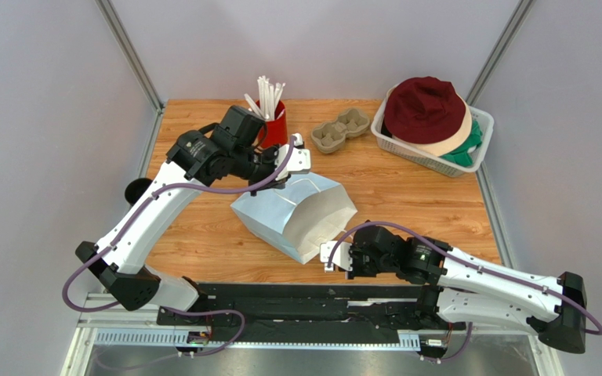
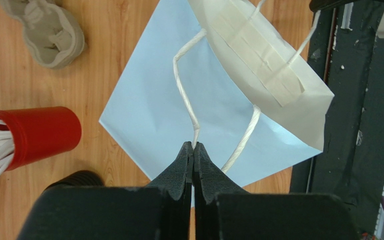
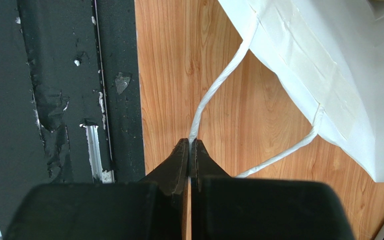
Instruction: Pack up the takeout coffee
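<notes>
The takeout coffee is out of view in all three views. A paper bag (image 1: 296, 215), pale blue outside and white inside, is held up tilted by its handles over the middle of the table with its mouth toward the arms. My left gripper (image 1: 300, 157) hovers over the bag's far side, shut on one white cord handle (image 2: 181, 85) right at the tips of the left gripper (image 2: 193, 146). At the bag's mouth, near the front edge, my right gripper (image 1: 329, 256) is shut on the other cord handle (image 3: 214, 90), which is pinched at the tips of the right gripper (image 3: 189, 142). The bag's white rim (image 3: 339, 60) sags beside that handle.
A red cup of white straws (image 1: 273, 121) stands at the back, close to my left wrist. Beside it lies a grey pulp cup carrier (image 1: 341, 130). A white basket (image 1: 414, 153) holding hats sits at the back right. A squat black round piece (image 1: 137, 188) lies at the table's left edge.
</notes>
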`<action>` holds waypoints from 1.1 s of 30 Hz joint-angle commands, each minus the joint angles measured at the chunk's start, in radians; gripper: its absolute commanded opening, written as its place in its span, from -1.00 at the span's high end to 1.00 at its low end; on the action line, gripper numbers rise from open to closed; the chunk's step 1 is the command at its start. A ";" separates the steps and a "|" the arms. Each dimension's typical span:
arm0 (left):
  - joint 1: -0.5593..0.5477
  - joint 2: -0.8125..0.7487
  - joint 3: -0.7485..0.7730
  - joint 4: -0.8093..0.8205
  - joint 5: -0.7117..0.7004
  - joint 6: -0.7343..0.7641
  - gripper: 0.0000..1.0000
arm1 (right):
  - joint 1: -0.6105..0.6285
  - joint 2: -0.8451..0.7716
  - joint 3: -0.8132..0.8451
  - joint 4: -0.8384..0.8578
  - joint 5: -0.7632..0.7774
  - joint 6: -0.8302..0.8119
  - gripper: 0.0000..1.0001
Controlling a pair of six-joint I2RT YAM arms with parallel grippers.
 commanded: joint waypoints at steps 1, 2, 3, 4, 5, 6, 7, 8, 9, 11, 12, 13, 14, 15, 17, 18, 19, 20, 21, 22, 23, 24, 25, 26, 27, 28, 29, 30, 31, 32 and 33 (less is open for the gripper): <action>-0.003 -0.007 0.004 -0.057 0.041 0.060 1.00 | 0.036 0.016 -0.010 0.098 0.038 0.007 1.00; -0.005 -0.007 0.007 -0.076 0.045 0.067 1.00 | 0.042 0.019 -0.009 0.102 0.038 0.007 1.00; -0.005 -0.010 0.010 -0.083 0.053 0.077 1.00 | 0.050 0.028 -0.009 0.110 0.038 0.009 1.00; -0.005 -0.008 0.012 -0.089 0.058 0.078 1.00 | 0.071 0.030 -0.009 0.115 0.038 0.013 1.00; -0.003 -0.011 0.009 -0.100 0.059 0.083 1.00 | 0.082 0.034 -0.010 0.119 0.069 0.015 1.00; -0.003 -0.016 0.003 -0.103 0.059 0.086 1.00 | 0.094 0.048 -0.010 0.127 0.083 0.018 1.00; -0.003 -0.017 -0.002 -0.104 0.059 0.087 1.00 | 0.119 0.056 -0.010 0.132 0.090 0.021 1.00; -0.005 -0.017 -0.006 -0.113 0.056 0.090 1.00 | 0.130 0.066 -0.009 0.136 0.113 0.025 1.00; -0.005 -0.013 -0.008 -0.121 0.055 0.095 1.00 | 0.159 0.083 -0.009 0.144 0.129 0.027 1.00; -0.003 -0.013 -0.009 -0.124 0.050 0.091 1.00 | 0.182 0.093 -0.003 0.156 0.175 0.024 1.00; -0.005 -0.020 -0.014 -0.118 0.042 0.089 1.00 | 0.192 0.097 0.005 0.164 0.189 0.025 1.00; -0.005 -0.023 -0.017 -0.110 0.035 0.087 1.00 | 0.193 0.100 0.014 0.162 0.197 0.027 1.00; -0.003 -0.028 -0.019 -0.100 0.029 0.083 1.00 | 0.193 0.100 0.023 0.164 0.220 0.028 1.00; -0.003 -0.033 -0.016 -0.087 0.000 0.074 1.00 | 0.193 0.099 0.040 0.168 0.235 0.028 1.00; -0.002 -0.037 -0.010 -0.048 -0.039 0.045 1.00 | 0.193 0.093 0.056 0.182 0.286 0.024 1.00; -0.001 -0.042 -0.003 -0.035 -0.072 0.037 1.00 | 0.190 0.088 0.069 0.187 0.306 0.015 1.00; -0.001 -0.042 0.001 -0.026 -0.085 0.031 1.00 | 0.187 0.088 0.079 0.191 0.321 0.010 1.00; 0.000 -0.042 0.004 -0.006 -0.094 0.019 1.00 | 0.183 0.088 0.085 0.201 0.352 0.007 1.00; 0.005 -0.045 0.010 0.009 -0.122 0.008 1.00 | 0.173 0.085 0.094 0.205 0.366 -0.004 1.00; 0.009 -0.043 0.015 0.017 -0.128 0.003 1.00 | 0.168 0.085 0.111 0.211 0.378 -0.008 1.00; 0.011 -0.043 0.023 0.035 -0.137 -0.009 1.00 | 0.162 0.085 0.122 0.217 0.404 -0.016 1.00; 0.015 -0.042 0.027 0.043 -0.160 -0.012 1.00 | 0.153 0.083 0.132 0.221 0.416 -0.025 1.00; 0.017 -0.042 0.035 0.045 -0.165 -0.012 1.00 | 0.147 0.083 0.158 0.225 0.429 -0.043 1.00; 0.017 -0.042 0.044 0.057 -0.172 -0.018 1.00 | 0.139 0.083 0.174 0.231 0.444 -0.050 1.00; 0.018 -0.042 0.050 0.063 -0.195 -0.023 1.00 | 0.119 0.085 0.189 0.234 0.447 -0.056 1.00; 0.021 -0.043 0.056 0.068 -0.205 -0.026 1.00 | 0.107 0.088 0.227 0.239 0.449 -0.063 1.00; 0.023 -0.046 0.063 0.083 -0.215 -0.035 1.00 | 0.095 0.096 0.244 0.241 0.444 -0.067 1.00; 0.029 -0.048 0.064 0.091 -0.237 -0.040 1.00 | 0.070 0.100 0.263 0.241 0.440 -0.070 1.00; 0.031 -0.049 0.063 0.101 -0.252 -0.043 1.00 | 0.058 0.105 0.278 0.244 0.435 -0.077 1.00; 0.034 -0.051 0.055 0.121 -0.295 -0.049 1.00 | 0.050 0.119 0.301 0.254 0.430 -0.082 1.00; 0.035 -0.054 0.047 0.136 -0.321 -0.054 0.99 | 0.036 0.126 0.310 0.260 0.430 -0.085 1.00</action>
